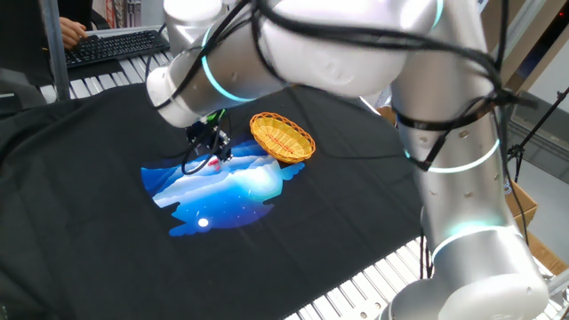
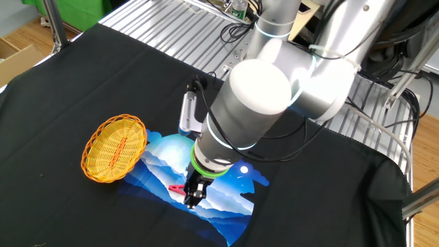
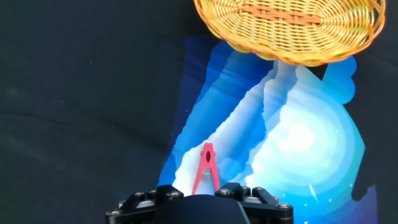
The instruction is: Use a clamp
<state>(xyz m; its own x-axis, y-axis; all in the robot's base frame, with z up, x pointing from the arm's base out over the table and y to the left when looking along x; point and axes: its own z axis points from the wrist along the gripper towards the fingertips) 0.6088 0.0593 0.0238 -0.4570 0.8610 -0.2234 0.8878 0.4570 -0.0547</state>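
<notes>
A Flexiv arm bends low over a black-draped table, its black gripper (image 2: 192, 195) set down at the tail end of a small red-pink clamp (image 3: 206, 169); the clamp lies flat on a blue-and-white mountain print (image 3: 292, 143), its pointed nose aimed toward the woven yellow basket (image 3: 292, 31) that sits at the print's far edge. In the hand view the clamp's handle end disappears under the gripper housing, and the fingertips themselves are hidden — whether the pincer is spread or already pressing on the handles cannot be told.

The step in hand looks like taking hold of the clamp by its handles; to do it well the fingers should straddle both handle arms squarely, close across them rather than along them, and squeeze firmly enough that the nose opens without the clip twisting or squirting out sideways.

Room is generous: the black cloth (image 1: 89, 204) lies bare to either side of the print; the basket, well apart ahead of the clamp's nose, is the only nearby obstacle; the cloth's edge over the metal rollers (image 1: 373, 284) is far off.
</notes>
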